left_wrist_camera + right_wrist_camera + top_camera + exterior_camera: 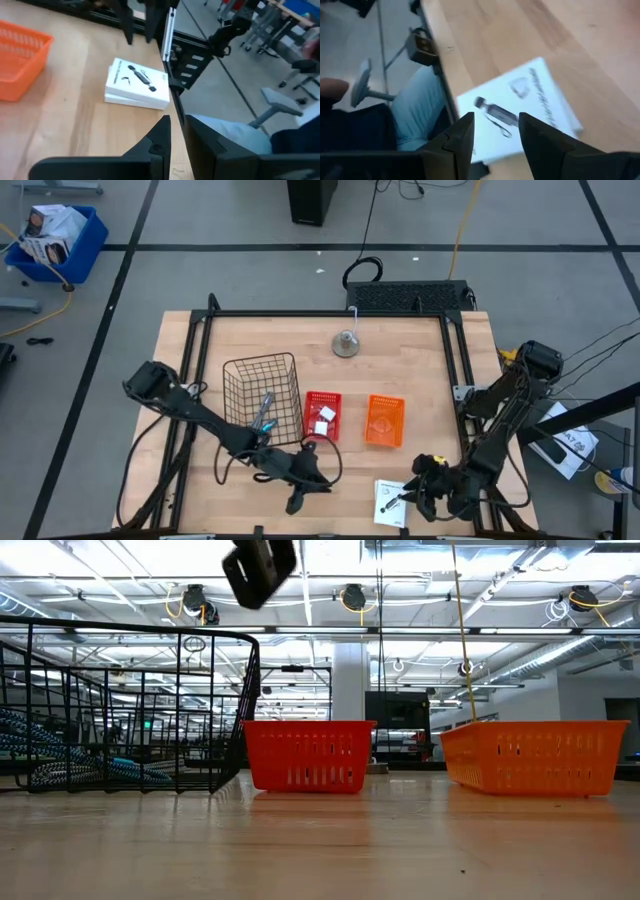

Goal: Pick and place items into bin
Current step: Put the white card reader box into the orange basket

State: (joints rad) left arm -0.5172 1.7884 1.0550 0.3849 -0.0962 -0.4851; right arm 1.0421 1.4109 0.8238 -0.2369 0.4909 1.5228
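White packet (pixel 390 502) flat near table's front edge. My right gripper (pixel 410 500) hovers over it, fingers spread. My left gripper (pixel 297 502) empty, nearly pressed together, front centre.

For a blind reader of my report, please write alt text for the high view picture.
Seen from above, the right gripper, jaws open, reaches a flat white packet at the wooden table's near edge. The left gripper is beside it; behind stand a black wire basket, a red bin and an orange bin.
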